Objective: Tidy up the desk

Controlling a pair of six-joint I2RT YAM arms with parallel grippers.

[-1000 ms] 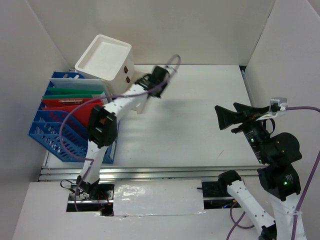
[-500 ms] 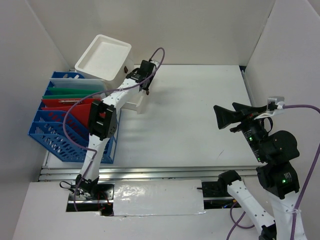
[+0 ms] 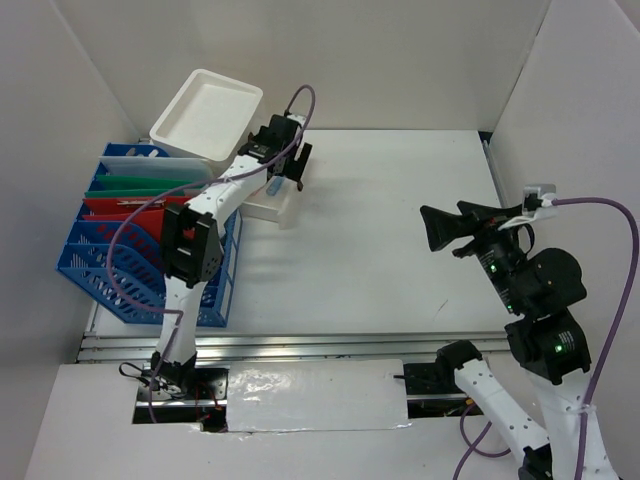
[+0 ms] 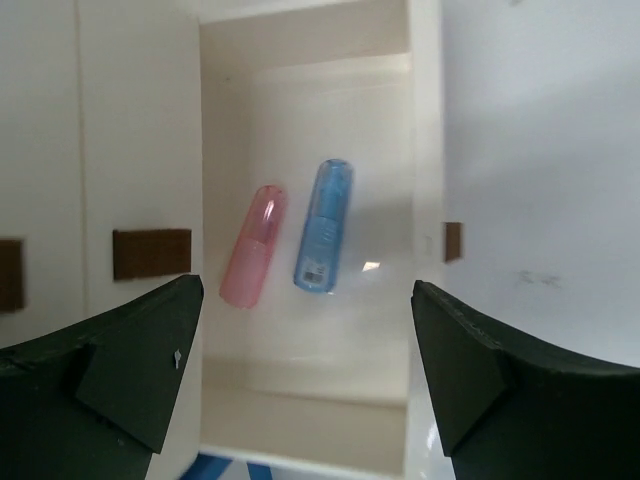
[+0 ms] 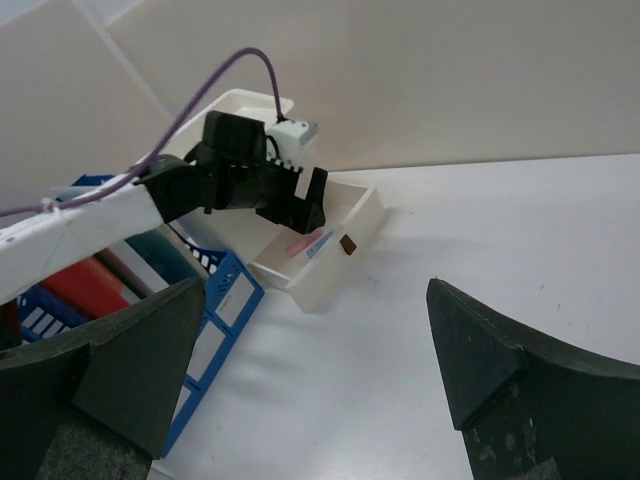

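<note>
My left pincer (image 4: pixel 305 292) spread, empty, directly above open white drawer (image 4: pixel 310 400) at far-left of white desk (image 3: pixel 400 230). Inside lie translucent blue tube (image 4: pixel 324 226), pink tube (image 4: pixel 254 246), long axes crosswise to closing line. Right pincer (image 5: pixel 315 287) spread, well apart.

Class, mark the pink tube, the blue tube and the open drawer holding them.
pink tube (image 4: pixel 254 246): left wrist view, middle of its body.
blue tube (image 4: pixel 324 226): left wrist view, middle of its body.
open drawer (image 4: pixel 300 350): left wrist view, bare floor.

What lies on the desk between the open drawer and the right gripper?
Nothing: the desk is bare between drawer and right gripper, as the top view shows.
</note>
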